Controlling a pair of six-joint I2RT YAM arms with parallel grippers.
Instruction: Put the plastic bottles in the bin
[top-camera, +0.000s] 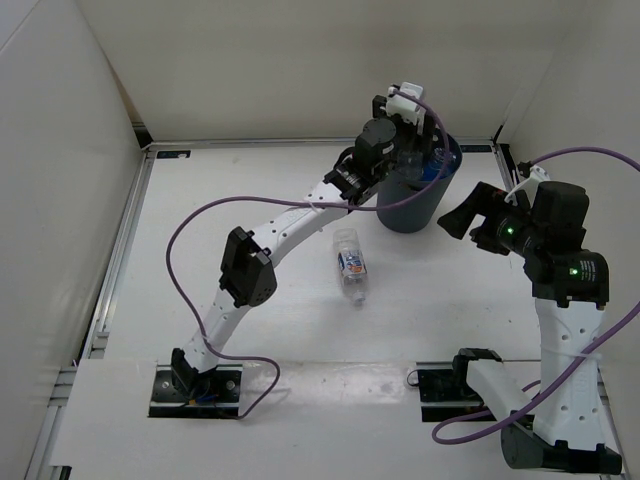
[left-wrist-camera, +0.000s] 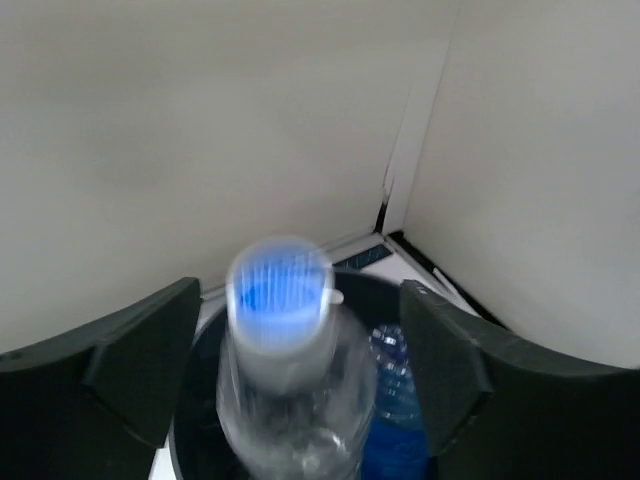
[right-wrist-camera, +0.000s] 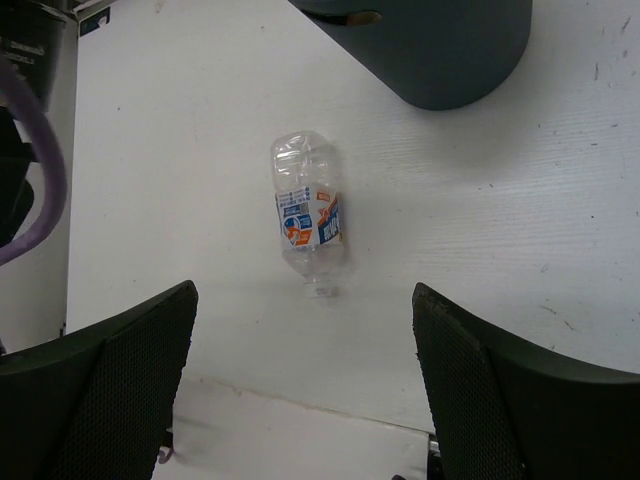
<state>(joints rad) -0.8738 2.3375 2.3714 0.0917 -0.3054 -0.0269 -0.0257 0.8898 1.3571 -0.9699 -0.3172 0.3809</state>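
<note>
A clear bottle (left-wrist-camera: 290, 400), blurred, stands upright in the mouth of the grey bin (top-camera: 410, 212), beside a blue-tinted bottle (left-wrist-camera: 397, 372) already inside. The left gripper (left-wrist-camera: 300, 290) straddles it from the side, fingers (left-wrist-camera: 130, 360) parted, with a slim gap on either side. The bin stands at the desk's (top-camera: 250, 180) far edge, towards the right corner. The labelled bottle (right-wrist-camera: 310, 225) lies mid-desk, just before the bin. Off to its right hangs the right gripper (right-wrist-camera: 304, 300), spread wide and holding nothing.
</note>
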